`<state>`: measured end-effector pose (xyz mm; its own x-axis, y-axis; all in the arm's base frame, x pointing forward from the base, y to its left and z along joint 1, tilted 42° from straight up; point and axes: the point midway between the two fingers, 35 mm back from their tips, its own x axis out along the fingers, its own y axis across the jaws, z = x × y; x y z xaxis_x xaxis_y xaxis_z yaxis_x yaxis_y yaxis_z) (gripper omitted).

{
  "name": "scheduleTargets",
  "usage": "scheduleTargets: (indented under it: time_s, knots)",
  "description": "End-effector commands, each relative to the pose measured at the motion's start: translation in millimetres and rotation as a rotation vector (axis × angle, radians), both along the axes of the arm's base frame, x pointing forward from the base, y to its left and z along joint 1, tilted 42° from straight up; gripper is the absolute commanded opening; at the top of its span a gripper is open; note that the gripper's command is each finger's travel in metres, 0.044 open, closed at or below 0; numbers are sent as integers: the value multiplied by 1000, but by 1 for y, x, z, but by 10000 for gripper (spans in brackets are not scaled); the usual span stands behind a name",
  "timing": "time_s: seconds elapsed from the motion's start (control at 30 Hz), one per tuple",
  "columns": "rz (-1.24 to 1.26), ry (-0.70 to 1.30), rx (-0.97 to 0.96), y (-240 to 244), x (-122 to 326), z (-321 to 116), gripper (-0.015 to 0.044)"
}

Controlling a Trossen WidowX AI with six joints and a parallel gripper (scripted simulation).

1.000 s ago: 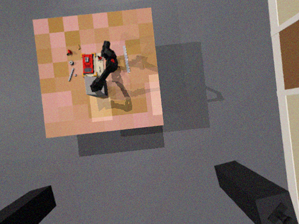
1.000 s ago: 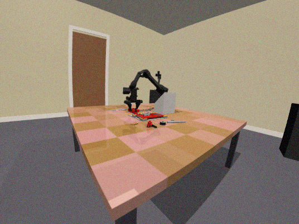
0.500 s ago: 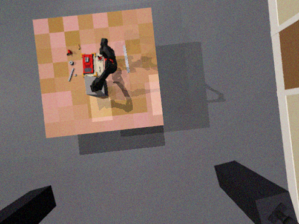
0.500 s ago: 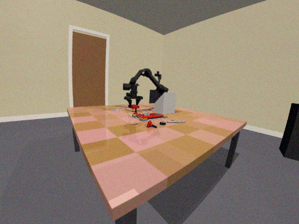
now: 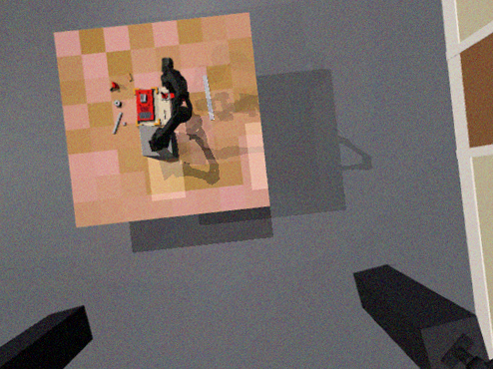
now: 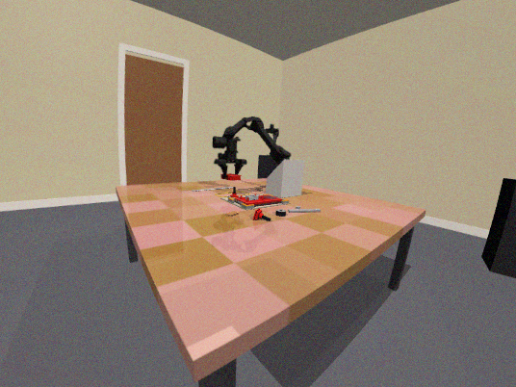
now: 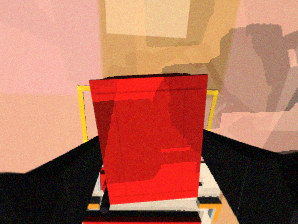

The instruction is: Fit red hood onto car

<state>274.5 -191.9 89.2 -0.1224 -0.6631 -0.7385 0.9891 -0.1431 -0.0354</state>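
The hood (image 6: 231,177) (image 7: 150,135) is a red shell. It is held clear above the table, roof towards the wrist camera. My gripper (image 6: 231,175) (image 7: 150,136) is shut on it, with one dark finger at each side. The corner holes cannot be made out. The red car chassis (image 5: 144,112) (image 6: 270,199) sits in its jig on the table, with the grey engine block (image 5: 143,97) (image 6: 251,196) on its deck. The hood is beyond the chassis in the exterior view. The pegs are too small to tell apart.
A pale tray (image 5: 163,114) lies beside the chassis, near a grey block (image 5: 152,147) (image 6: 291,179) under the arm's base. A long pale bar (image 5: 209,97) lies beyond the arm. A red-and-black part (image 5: 115,86) (image 6: 258,215), a small wheel (image 5: 117,104) (image 6: 280,213) and a grey rod (image 5: 117,123) (image 6: 304,211) lie on the chassis's other side.
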Motion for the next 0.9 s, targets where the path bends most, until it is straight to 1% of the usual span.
scheduleTargets:
  time_s: [0.0,0.2,0.27,0.87]
  knots:
    - [-3,-8,-8,4,2,8,0]
    - [-3,-8,-7,8,2,12,0]
    - [11,8,3,8,3,7,0]
    - [310,254,71,50,43,-33,0]
